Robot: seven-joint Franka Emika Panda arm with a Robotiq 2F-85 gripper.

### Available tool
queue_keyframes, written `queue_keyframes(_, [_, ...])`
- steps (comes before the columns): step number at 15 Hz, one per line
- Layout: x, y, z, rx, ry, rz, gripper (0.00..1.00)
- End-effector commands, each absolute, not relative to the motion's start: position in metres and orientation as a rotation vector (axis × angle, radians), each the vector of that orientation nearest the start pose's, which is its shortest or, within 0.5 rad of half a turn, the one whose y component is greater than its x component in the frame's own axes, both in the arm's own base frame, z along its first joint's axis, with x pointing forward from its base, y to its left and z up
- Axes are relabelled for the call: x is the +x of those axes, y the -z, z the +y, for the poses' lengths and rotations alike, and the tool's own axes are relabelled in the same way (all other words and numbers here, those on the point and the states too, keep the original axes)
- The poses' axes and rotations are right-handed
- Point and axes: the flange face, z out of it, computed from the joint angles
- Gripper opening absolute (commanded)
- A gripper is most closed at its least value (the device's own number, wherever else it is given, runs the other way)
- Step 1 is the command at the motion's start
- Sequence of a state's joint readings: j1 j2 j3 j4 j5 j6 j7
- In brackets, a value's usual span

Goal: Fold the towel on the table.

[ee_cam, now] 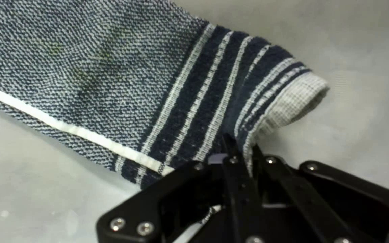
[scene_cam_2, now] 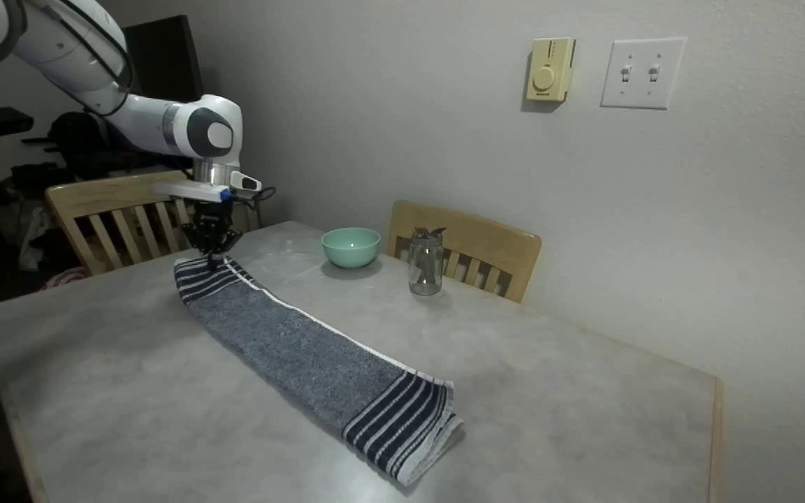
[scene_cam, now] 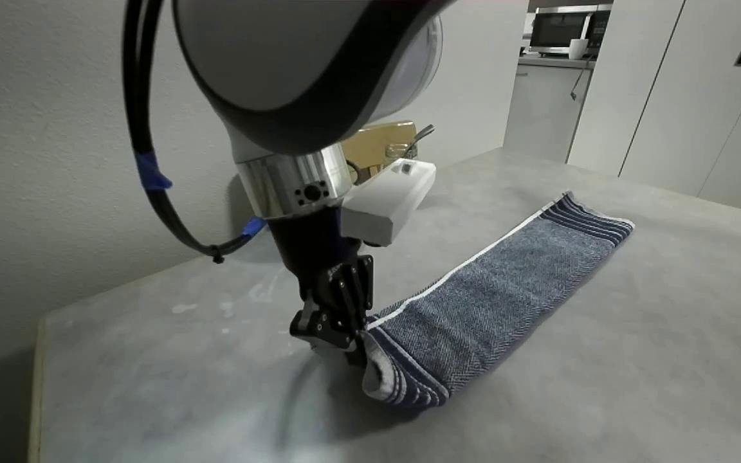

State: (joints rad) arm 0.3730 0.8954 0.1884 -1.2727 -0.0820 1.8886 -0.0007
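Note:
The long blue-grey towel (scene_cam: 499, 289) lies stretched out on the light grey table (scene_cam: 184, 386). The towel also shows in an exterior view (scene_cam_2: 298, 349), with striped bands at both ends. My gripper (scene_cam: 359, 354) is at the towel's end near the arm. In the wrist view the gripper (ee_cam: 243, 145) is shut on the towel's pale end hem (ee_cam: 292, 101). That end is bunched and curls up a little around the fingers. The far striped end (scene_cam_2: 402, 426) lies on the table with its layers slightly apart. The fingertips are partly hidden by the cloth.
A teal bowl (scene_cam_2: 351, 247) and a glass jar with utensils (scene_cam_2: 426, 262) stand near the wall side of the table. A wooden chair (scene_cam_2: 472, 237) stands behind them. Another wooden chair (scene_cam_2: 130, 216) is beside the arm. The wall (scene_cam: 55, 161) runs close along the table.

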Motion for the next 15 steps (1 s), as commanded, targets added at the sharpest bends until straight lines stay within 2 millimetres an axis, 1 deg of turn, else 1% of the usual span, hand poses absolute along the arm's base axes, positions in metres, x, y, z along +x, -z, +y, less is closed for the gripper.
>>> queue_keyframes(1, [0.629,-0.222,0.345,-2.977,-0.457,-0.864,0.02])
queue_keyframes(6, [0.617,-0.265,0.329,-3.021,-0.442,-0.810,0.02])
queue_keyframes(8, [0.610,-0.282,0.320,-3.045,-0.442,-0.783,0.02])
queue_keyframes(10, [0.603,-0.297,0.306,-3.067,-0.460,-0.764,0.02])
queue_keyframes(13, [0.590,-0.311,0.278,-3.088,-0.501,-0.753,0.02])
queue_keyframes(15, [0.582,-0.316,0.249,-3.112,-0.507,-0.744,0.02])
